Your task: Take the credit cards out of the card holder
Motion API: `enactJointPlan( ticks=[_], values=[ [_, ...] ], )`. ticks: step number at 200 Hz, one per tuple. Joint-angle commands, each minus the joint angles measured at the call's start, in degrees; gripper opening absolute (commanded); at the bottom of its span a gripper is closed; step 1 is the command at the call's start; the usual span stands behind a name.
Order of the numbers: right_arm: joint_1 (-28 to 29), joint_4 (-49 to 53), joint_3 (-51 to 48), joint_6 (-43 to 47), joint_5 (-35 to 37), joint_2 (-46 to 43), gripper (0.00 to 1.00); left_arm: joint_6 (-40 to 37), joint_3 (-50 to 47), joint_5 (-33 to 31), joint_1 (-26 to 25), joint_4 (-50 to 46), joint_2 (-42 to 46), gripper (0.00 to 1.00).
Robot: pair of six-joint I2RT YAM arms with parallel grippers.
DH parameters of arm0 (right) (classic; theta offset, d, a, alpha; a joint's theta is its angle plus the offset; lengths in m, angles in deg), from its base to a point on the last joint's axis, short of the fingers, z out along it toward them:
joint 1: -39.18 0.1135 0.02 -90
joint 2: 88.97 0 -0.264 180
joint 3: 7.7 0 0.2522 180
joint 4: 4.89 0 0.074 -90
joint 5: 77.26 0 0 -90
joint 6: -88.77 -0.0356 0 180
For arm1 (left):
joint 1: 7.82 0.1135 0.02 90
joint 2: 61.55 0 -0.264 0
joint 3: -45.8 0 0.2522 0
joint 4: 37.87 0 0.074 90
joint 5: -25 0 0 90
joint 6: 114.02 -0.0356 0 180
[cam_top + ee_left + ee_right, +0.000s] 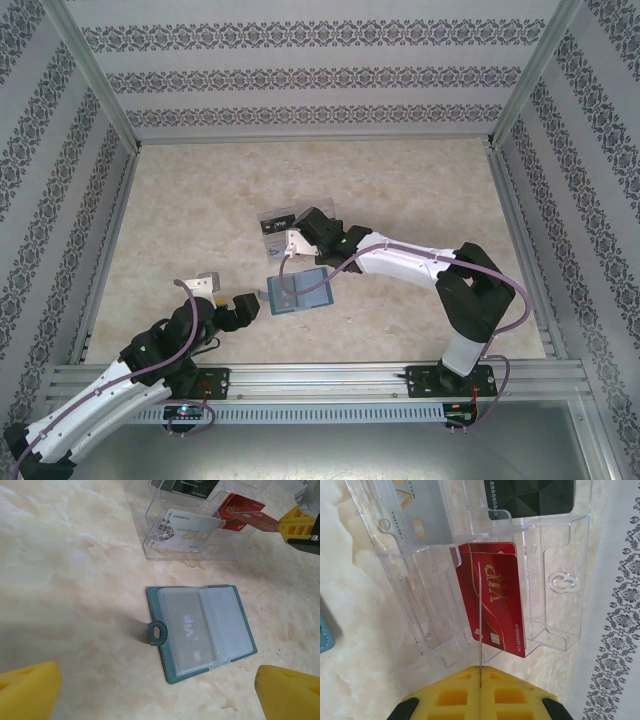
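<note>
The teal card holder (298, 291) lies open and flat on the table, a grey VIP card (192, 630) showing through its clear sleeve (200, 627). My left gripper (157, 695) hovers just near of it, open, with its yellow fingertips (27, 690) wide apart and nothing between them. My right gripper (480, 669) is shut on a thin card (479, 615) seen edge-on, held over the clear plastic tray (560, 605). From the left wrist view this held card (257, 522) is red. A teal corner of the card holder (325, 636) shows at the left edge of the right wrist view.
The clear tray (280, 228) sits just beyond the card holder and holds a red VIP card (495, 600), a silver card (417, 515) and a black card (530, 497). Patterned walls enclose the marble table (420, 190).
</note>
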Motion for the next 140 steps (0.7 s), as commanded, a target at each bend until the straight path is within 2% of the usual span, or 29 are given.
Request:
enactJointPlan(
  ticks=[1,140],
  values=[
    [-0.39,-0.77,1.92,0.88,-0.6,1.34,0.0,-1.46,-0.71,-0.97,0.7,-0.87,0.52,1.0],
    [-1.48,0.06,4.69,2.22,-0.58,4.02,0.0,-1.65,-0.88,-1.23,0.74,-0.91,0.55,1.0]
  ],
)
